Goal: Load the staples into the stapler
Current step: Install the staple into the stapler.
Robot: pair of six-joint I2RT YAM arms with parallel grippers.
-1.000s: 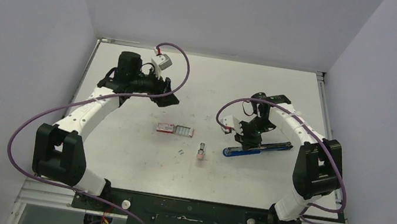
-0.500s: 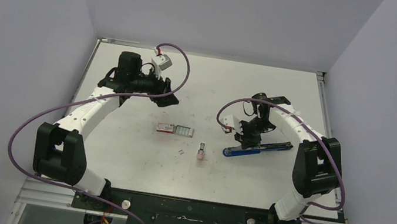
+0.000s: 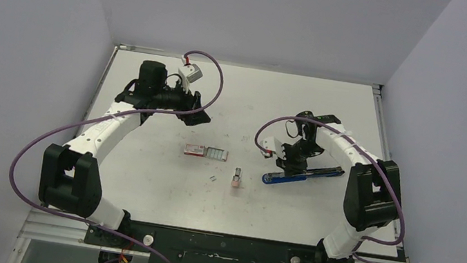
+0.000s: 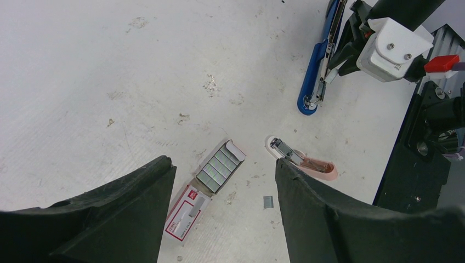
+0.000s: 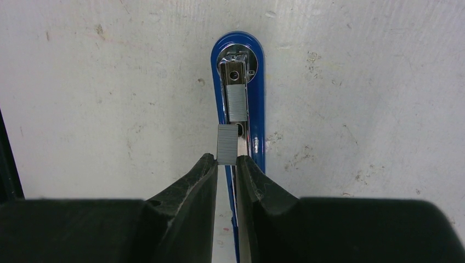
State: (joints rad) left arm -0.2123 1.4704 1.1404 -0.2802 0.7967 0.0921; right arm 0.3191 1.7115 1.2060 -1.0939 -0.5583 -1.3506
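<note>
The blue stapler (image 5: 257, 93) lies open on the table under my right gripper (image 5: 226, 159). One silvery staple strip (image 5: 237, 104) sits in its channel near the rounded end. My right gripper is shut on a second staple strip (image 5: 226, 144), held just above the channel and slightly left of it. In the top view the stapler (image 3: 319, 171) lies slanted at the right. The red-and-white staple box (image 4: 186, 211) lies open with several strips (image 4: 218, 169) showing. My left gripper (image 4: 222, 160) hangs open high above the box, holding nothing.
A small pink block (image 4: 321, 166) with a metal clip lies right of the box, and a loose staple strip (image 4: 268, 202) sits in front of it. In the top view the block (image 3: 236, 181) lies between the box (image 3: 196, 150) and the stapler.
My right arm has shifted very slightly over the stapler. The left arm and the things on the table have not moved.
</note>
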